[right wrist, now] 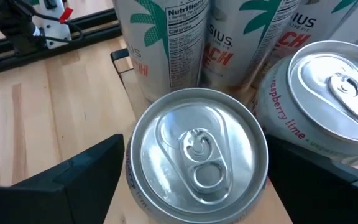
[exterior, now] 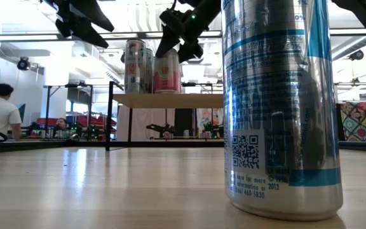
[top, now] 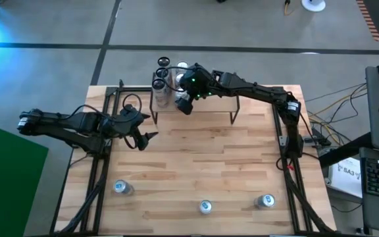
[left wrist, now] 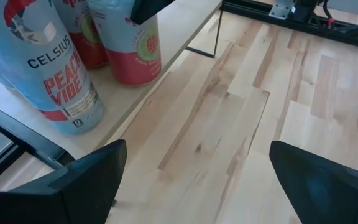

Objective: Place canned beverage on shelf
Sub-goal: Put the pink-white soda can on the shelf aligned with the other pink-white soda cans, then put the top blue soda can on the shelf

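Cans [top: 162, 84] stand clustered at one end of the shelf [top: 202, 105], the low rack with a light wood top and thin black legs set at the far edge of the table [top: 196, 164]; in the low view we see them upright on its board [exterior: 170, 100]. Our right arm reaches across to that cluster, and our right gripper [top: 184, 105] hangs directly over a silver-topped can [right wrist: 197, 155] that stands on the shelf, touching a raspberry-lime can [right wrist: 328, 99]. Its fingers [right wrist: 86, 171] are spread wide to either side of the lid and hold nothing. Our left gripper [top: 147, 136] hovers over the bare table beside the shelf's end, fingers [left wrist: 86, 180] fully apart and empty, with a Peach Vibe can [left wrist: 48, 68] showing ahead of it on the shelf. Three more cans stand well apart along the near edge: one at the left [top: 120, 188], one in the middle [top: 205, 207], one at the right [top: 265, 201].
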You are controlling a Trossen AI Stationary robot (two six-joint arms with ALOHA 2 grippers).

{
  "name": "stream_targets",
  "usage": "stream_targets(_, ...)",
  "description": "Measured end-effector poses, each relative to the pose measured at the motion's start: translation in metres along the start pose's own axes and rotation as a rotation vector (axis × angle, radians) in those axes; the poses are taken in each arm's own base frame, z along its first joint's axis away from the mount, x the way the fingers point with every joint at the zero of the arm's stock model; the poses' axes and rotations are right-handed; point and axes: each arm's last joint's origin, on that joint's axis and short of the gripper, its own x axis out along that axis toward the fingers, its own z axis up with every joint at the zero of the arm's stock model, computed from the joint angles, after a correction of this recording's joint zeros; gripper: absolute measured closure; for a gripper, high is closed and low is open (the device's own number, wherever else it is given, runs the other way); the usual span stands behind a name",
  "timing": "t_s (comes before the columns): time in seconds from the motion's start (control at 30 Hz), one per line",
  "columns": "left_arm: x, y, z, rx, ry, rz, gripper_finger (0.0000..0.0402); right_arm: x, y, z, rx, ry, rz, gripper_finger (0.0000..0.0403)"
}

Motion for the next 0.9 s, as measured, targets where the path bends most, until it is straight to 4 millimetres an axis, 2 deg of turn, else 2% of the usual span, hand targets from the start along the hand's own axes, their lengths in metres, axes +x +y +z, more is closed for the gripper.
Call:
stream_targets(0.2,-0.005,0.003,0.001,-0.024,-0.019,-0.003,0.0019,-0.015,0.000,0.005,0.030,-0.027,-0.001,0.0040)
stream_targets(0.4,-0.019,0.007,0.009,-0.043,-0.060,-0.029,0.0019,-0.050,0.001,0.010,0.066,-0.053,-0.005,0.0039)
stream_targets(0.57,-0.026,0.009,0.009,-0.065,-0.057,-0.079,0.0019,-0.083,0.006,0.006,0.095,-0.031,-0.014,0.0039)
stream_targets(0.7,-0.021,0.008,-0.006,-0.098,-0.021,-0.083,0.0019,-0.097,0.016,-0.009,0.125,-0.013,0.001,0.0039)
stream_targets(0.9,0.000,-0.007,-0.035,-0.209,-0.063,-0.176,0.0019,-0.117,0.040,-0.054,0.226,-0.034,0.075,0.0039)
